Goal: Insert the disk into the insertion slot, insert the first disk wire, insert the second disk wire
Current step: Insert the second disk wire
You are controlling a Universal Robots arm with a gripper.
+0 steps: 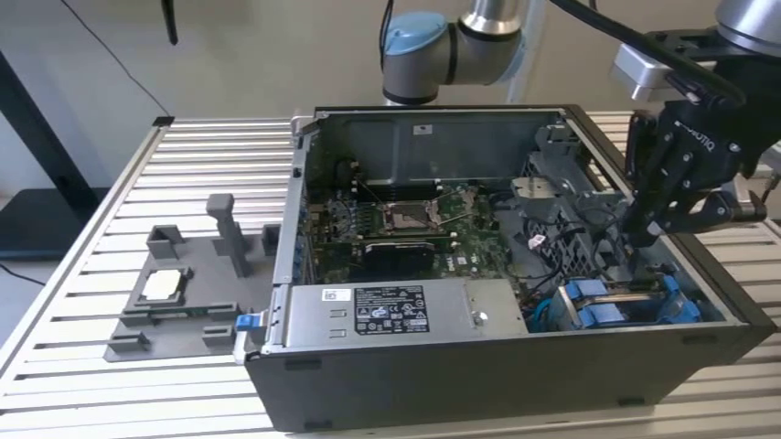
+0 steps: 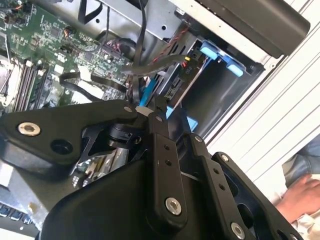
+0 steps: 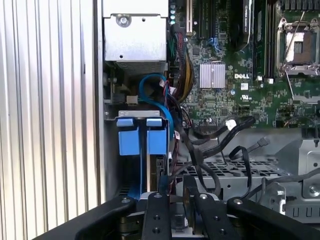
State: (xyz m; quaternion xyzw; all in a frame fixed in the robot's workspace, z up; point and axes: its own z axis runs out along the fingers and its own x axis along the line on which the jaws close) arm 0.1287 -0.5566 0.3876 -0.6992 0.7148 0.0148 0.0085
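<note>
arm's reaching in from above the open computer case [image 1: 488, 380], wrist bent over the case's corner on the exterior view's right, and the gripper [image 1: 635, 240] points down into the bay beside the motherboard [image 1: 409, 219]. it hangs just above the blue tabs there.

those tabs belong to the disk [image 1: 598, 315]: it sits inside the insertion slot [image 2: 220, 95], blue carrier ends facing out, at the near corner on the exterior view's right, next to the grey power supply box [image 1: 390, 311].

the exterior view gives the whole layout: the slatted table [image 1: 208, 155] and a grey fixture [image 1: 183, 293] well off to that view's left. the first wrist view looks straight down the bay, with the two blue tabs side by side and a blue wire [image 3: 162, 105] looping from near the drive cage down toward the gripper. the second wrist view adds a person's hand [image 2: 300, 192] resting out on the table, well apart from the case.

now the tool: in the second wrist view the fingertips [image 2: 156, 116] are slightly open, and nothing is held between them. black cables lie loose just beside the tips, over the board.
</note>
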